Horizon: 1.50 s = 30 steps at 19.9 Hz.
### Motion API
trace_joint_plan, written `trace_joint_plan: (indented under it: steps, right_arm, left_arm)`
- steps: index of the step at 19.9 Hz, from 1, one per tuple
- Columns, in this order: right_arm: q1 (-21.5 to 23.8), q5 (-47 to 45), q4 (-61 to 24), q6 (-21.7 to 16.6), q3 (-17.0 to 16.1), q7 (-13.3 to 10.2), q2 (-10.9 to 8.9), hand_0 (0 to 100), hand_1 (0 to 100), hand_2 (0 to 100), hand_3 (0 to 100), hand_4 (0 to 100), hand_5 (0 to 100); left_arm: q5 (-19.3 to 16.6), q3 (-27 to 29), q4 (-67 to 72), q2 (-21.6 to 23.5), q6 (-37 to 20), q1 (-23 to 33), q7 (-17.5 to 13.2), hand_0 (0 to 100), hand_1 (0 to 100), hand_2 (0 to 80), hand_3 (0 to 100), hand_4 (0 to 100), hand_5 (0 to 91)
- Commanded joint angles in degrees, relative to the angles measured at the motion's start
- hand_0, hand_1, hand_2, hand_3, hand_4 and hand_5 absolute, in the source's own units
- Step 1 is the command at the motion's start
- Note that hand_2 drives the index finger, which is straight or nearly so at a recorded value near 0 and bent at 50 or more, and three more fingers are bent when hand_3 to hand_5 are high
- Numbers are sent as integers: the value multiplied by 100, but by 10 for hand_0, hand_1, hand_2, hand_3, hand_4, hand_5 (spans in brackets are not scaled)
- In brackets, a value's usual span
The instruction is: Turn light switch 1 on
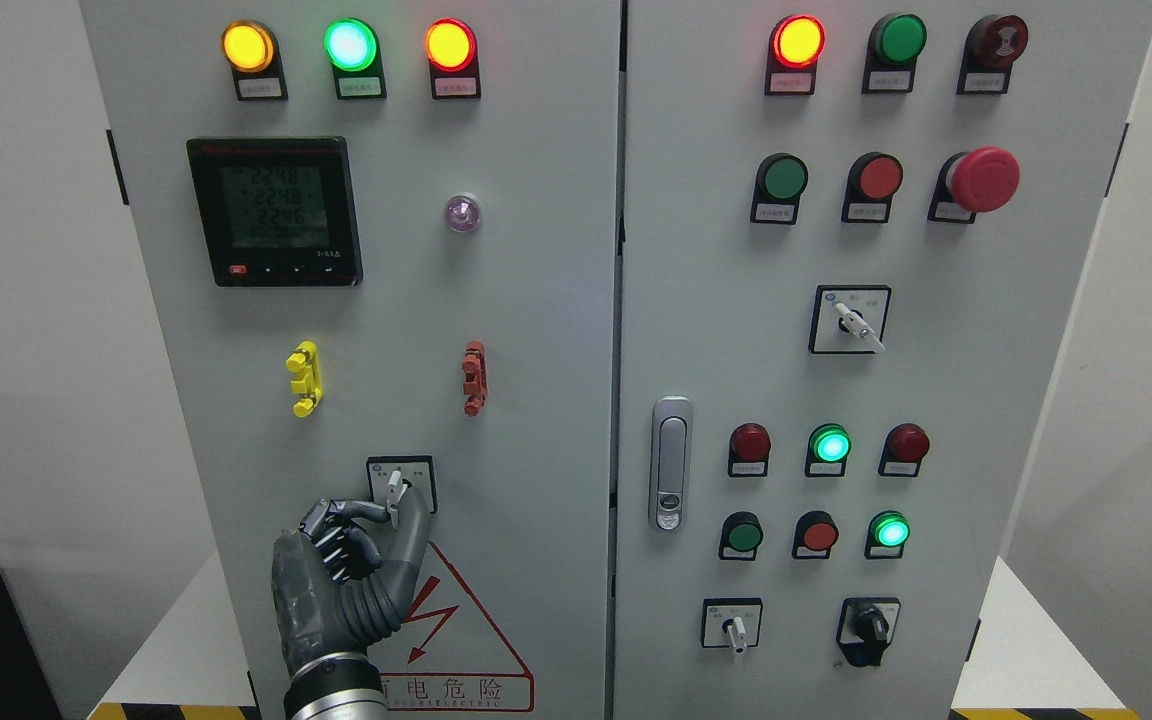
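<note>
The left hand (341, 570) rose from the bottom edge at about seven o'clock of the picture, against the left door of the grey cabinet (536, 400). The task's thing, a small rotary light switch (396, 490) on a black-framed plate, sat low on that door, below and between the yellow clip (303, 378) and the red clip (474, 377), and just above the red warning triangle (456, 620). From the palm it lay at about one o'clock. The switch lever stood nearly upright, its long axis running twelve to six. The forefinger curled in from nine o'clock and the thumb (414, 545) came up from five o'clock, so the fingers (356, 513) appeared to be pinching the lever; at this size actual contact could not be made out for certain. The remaining fingers were clenched below. The right hand was not in view, so the left was the only one placed to act. The coming move would likely be a twist about the lever's axis, carried by the wrist.
</note>
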Motion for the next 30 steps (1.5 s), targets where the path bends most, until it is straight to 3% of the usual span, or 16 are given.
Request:
trace_joint_plan:
  steps: [1, 30]
  right_arm:
    - [0, 0, 0, -1, 0, -3, 1, 0, 0, 0, 0, 0, 0]
    - [0, 0, 0, -1, 0, -3, 1, 0, 0, 0, 0, 0, 0]
  left_arm:
    - [-4, 3, 4, -1, 10, 3, -1, 217, 680, 628, 1000, 1000, 881]
    - [5, -6, 22, -1, 28, -15, -10, 215, 645, 596, 1000, 1000, 880]
